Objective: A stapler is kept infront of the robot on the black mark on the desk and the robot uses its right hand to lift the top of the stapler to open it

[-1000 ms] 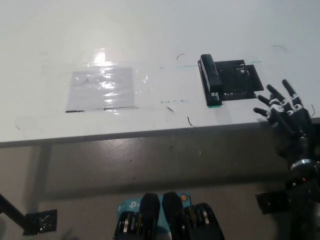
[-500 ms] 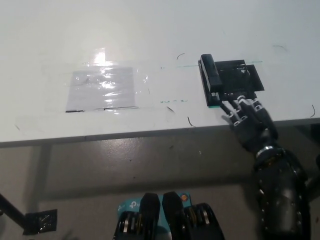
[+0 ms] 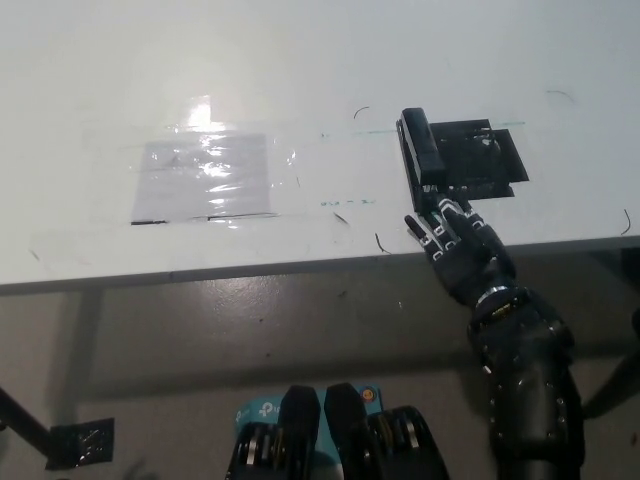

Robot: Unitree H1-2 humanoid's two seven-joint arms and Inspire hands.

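Reaching with my right hand point(image 3: 458, 245), fingers spread and holding nothing, just below the stapler point(image 3: 421, 156) on its black mark point(image 3: 480, 160). Rigid, probably hinged far-end; I'd lift the near tip.

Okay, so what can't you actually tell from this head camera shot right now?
- Near end of the stapler, head view: covered by the right hand, so contact is unclear.
- Stapler lid, head view: black on the black mark, too dark to tell whether it is raised.
- Left hand: outside the picture.
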